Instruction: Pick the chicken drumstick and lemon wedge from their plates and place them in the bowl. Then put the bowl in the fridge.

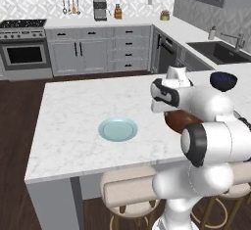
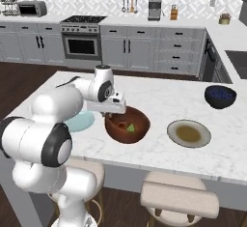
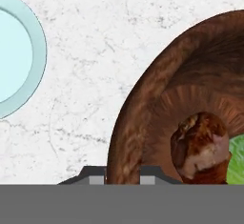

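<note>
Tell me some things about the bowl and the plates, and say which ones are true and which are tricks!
1. The chicken drumstick lies in the wooden bowl. True.
2. The lemon wedge sits on the beige plate. False: it is in the bowl.
3. The blue-green plate has nothing on it. True.
4. The jaws are wide open. False: they are shut on the bowl's rim.
5. The bowl stands on the stove. False: it stands on the marble counter.
</note>
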